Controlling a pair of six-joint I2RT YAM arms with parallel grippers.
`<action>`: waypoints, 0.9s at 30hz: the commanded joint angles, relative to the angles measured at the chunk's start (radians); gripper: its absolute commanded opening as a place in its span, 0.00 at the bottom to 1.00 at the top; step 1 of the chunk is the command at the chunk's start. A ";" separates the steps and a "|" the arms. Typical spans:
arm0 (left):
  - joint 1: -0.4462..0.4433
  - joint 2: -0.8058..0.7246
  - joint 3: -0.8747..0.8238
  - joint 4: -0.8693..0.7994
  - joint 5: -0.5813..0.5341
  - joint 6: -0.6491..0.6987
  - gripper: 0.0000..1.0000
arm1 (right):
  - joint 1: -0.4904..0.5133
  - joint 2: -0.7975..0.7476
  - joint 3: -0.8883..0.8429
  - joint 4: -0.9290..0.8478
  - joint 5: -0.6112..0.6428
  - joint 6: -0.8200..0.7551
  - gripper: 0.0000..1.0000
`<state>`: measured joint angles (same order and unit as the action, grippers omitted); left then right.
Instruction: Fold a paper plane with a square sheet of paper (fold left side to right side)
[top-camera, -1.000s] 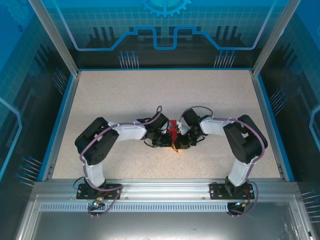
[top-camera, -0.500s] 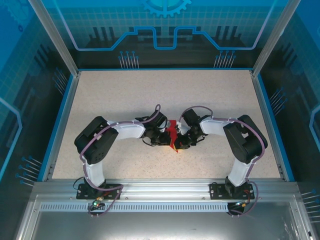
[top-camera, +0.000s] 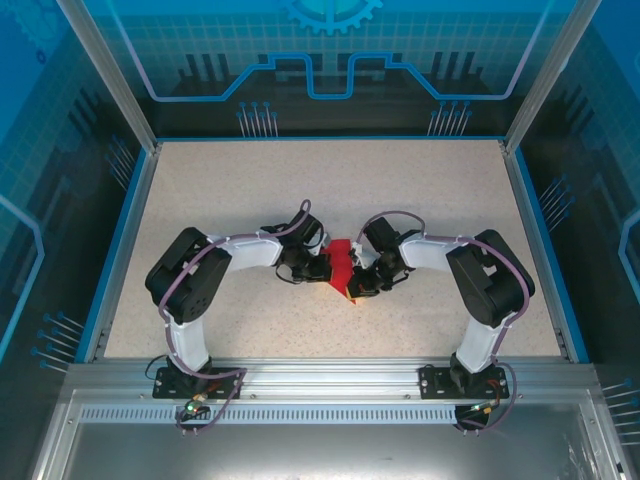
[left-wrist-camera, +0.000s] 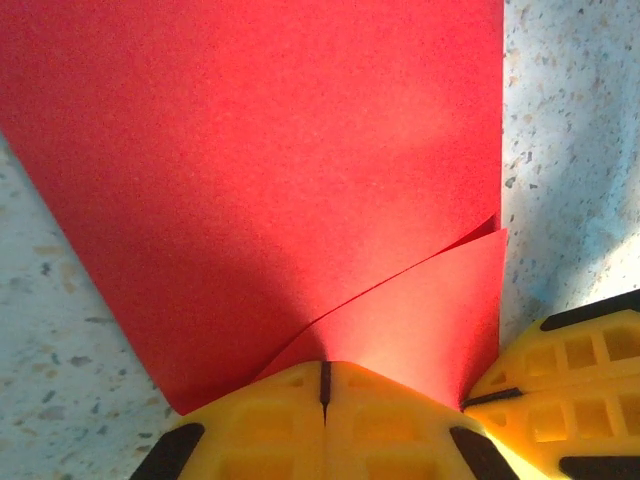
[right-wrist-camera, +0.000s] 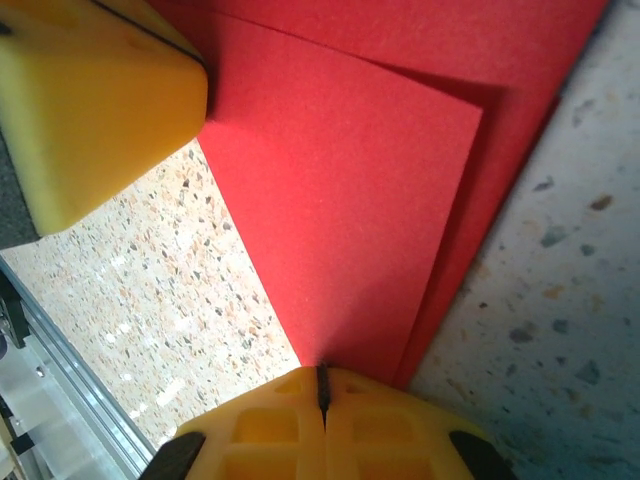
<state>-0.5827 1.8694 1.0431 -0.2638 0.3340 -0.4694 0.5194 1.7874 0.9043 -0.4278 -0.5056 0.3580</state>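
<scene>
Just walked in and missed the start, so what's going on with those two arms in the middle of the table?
Two robot arms are folding a red paper sheet at the middle of the table. The left gripper and right gripper both have their jaws shut, each apparently pinching the paper's edge, close beside one another. The sheet is partly folded: one layer lies over another, edges not quite matched. It is no plane shape yet.
</scene>
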 joint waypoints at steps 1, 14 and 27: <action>0.080 0.017 -0.023 -0.111 -0.184 0.054 0.02 | 0.007 0.052 -0.030 -0.111 0.133 -0.018 0.00; 0.118 -0.062 0.027 -0.187 -0.188 0.101 0.04 | 0.010 0.054 -0.030 -0.115 0.122 -0.021 0.00; -0.078 -0.086 0.055 -0.051 -0.069 -0.004 0.06 | 0.021 0.069 0.013 -0.109 0.104 -0.010 0.00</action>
<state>-0.6498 1.7374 1.0634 -0.3317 0.2367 -0.4408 0.5251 1.8050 0.9363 -0.4541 -0.4976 0.3550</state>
